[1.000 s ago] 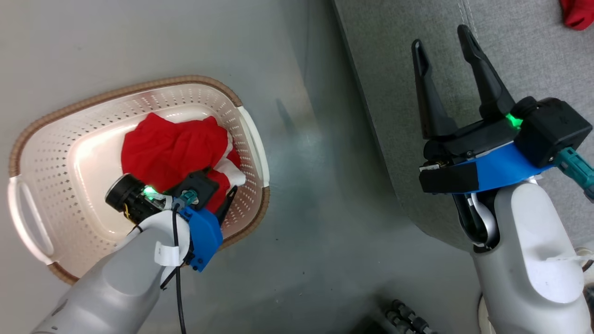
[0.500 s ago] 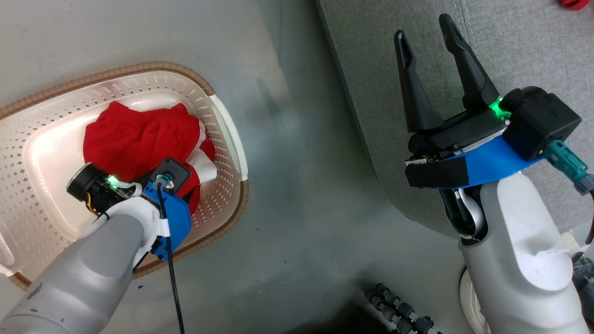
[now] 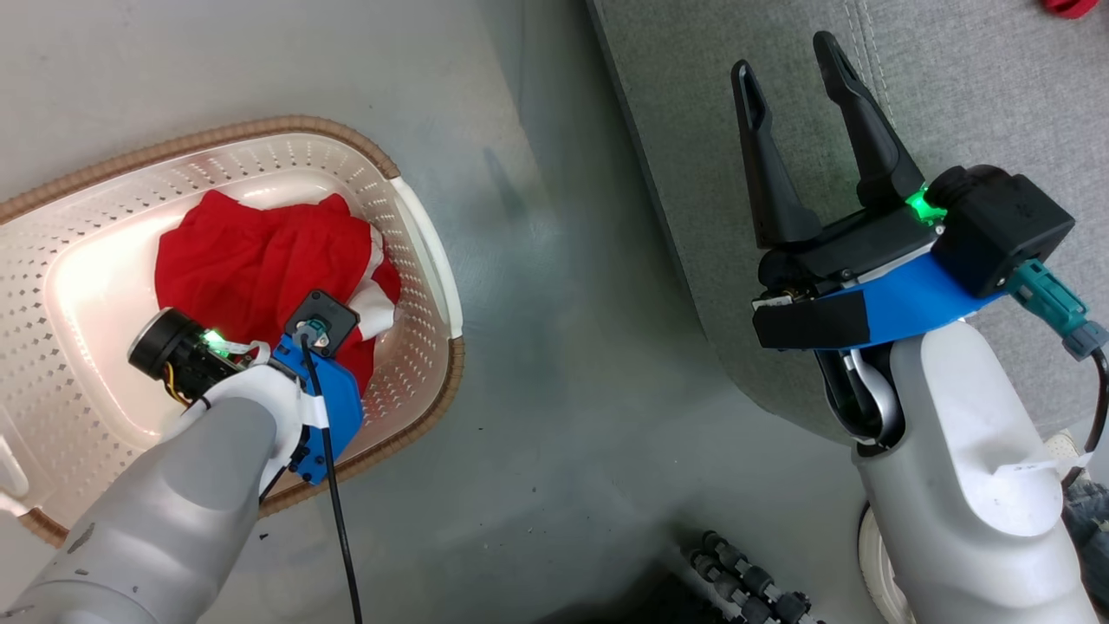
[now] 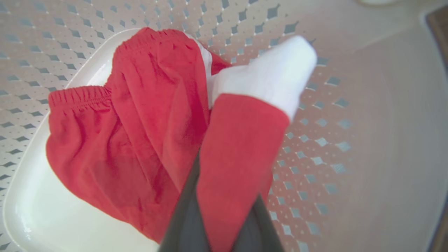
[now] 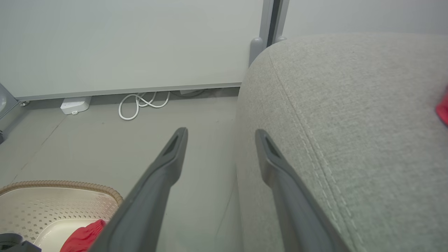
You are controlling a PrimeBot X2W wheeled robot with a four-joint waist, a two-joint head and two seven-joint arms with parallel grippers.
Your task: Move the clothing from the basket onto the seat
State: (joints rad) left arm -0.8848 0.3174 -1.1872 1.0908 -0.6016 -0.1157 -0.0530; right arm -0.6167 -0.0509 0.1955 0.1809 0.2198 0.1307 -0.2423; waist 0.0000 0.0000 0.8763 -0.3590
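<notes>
The cream basket (image 3: 260,132) with its brown rim stands on the floor at the left. Red clothing (image 3: 251,260) with a white panel lies bunched inside it. My left gripper (image 4: 224,182) reaches down into the basket, shut on a fold of the clothing (image 4: 140,122), which drapes over its dark fingers (image 4: 185,224). In the head view the wrist hides those fingers. My right gripper (image 3: 784,56) hangs open and holds nothing, over the left edge of the grey seat (image 3: 953,95). The right wrist view has this gripper (image 5: 221,133) beside the seat (image 5: 350,105) and the basket (image 5: 63,183) at lower left.
Another red piece (image 3: 1070,7) lies on the seat at the far top right, also at the edge (image 5: 442,110). A white cable coil (image 5: 140,103) and small white box (image 5: 74,105) sit by the wall. A dark ribbed part (image 3: 745,581) lies on the floor near my base.
My left gripper has gone from open to shut on the red clothing in the basket. The head camera shifted, moving the whole picture left. The right arm has hardly moved.
</notes>
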